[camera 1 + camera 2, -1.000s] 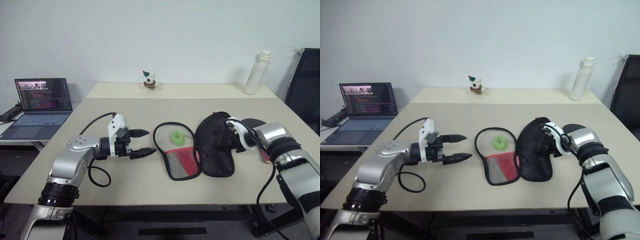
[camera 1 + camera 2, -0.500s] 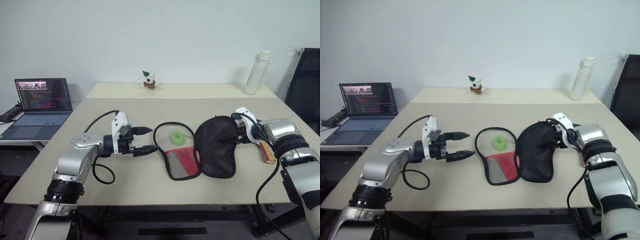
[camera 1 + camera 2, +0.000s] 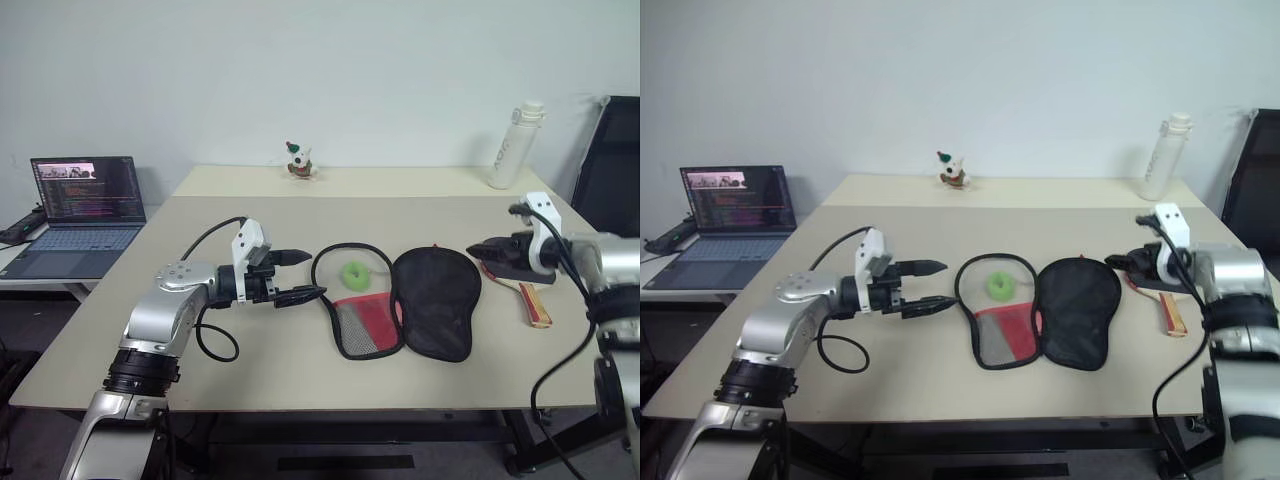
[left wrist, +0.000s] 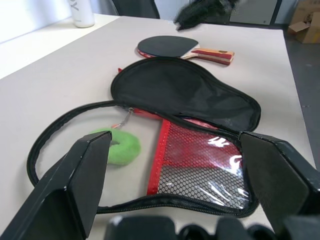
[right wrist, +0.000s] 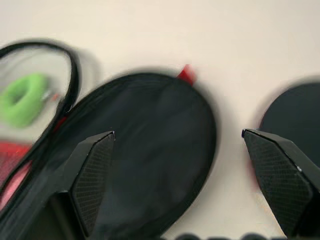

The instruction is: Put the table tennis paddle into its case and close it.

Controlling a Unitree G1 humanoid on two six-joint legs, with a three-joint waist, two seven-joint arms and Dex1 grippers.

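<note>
The case (image 3: 436, 301) lies unzipped and spread flat on the table. Its black half is on the right, and its red and mesh panel (image 3: 364, 325) and green ball (image 3: 354, 273) are on the left. The table tennis paddle (image 4: 167, 46) lies flat just right of the case, black face up, with its pale handle (image 3: 535, 304) toward the table's front. My right gripper (image 3: 478, 254) hovers open over the paddle's face, holding nothing. My left gripper (image 3: 316, 274) stands open and empty beside the case's left rim.
A laptop (image 3: 85, 200) sits on a side table at the left. A white bottle (image 3: 511, 145) and a small toy figure (image 3: 297, 160) stand at the back of the table. A black chair (image 3: 610, 170) is at the right.
My right gripper has let go of the case's black half, opened, and drawn back to the right and up. That half now lies flat. The left gripper has stayed roughly in place.
</note>
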